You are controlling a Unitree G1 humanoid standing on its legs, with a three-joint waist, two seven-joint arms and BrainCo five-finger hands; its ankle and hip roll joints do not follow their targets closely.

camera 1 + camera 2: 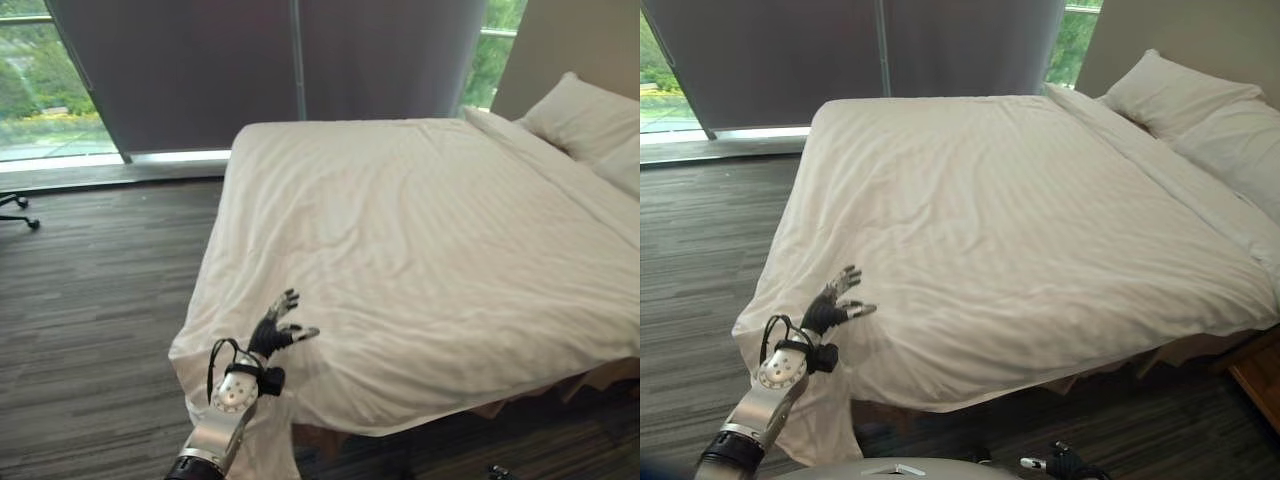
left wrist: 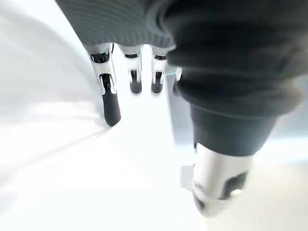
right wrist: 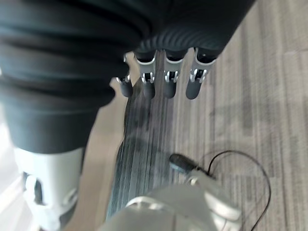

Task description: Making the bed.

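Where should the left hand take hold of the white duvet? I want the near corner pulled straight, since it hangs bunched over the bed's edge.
Probably the bunched corner of the white duvet, just below the open left hand. Come from above and pinch the hanging fold: there the cloth drapes loose off the mattress, while the top lies flat.

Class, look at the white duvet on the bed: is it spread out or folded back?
Spread out: the duvet covers the mattress to the pillows, its corner hanging beneath the open left hand.
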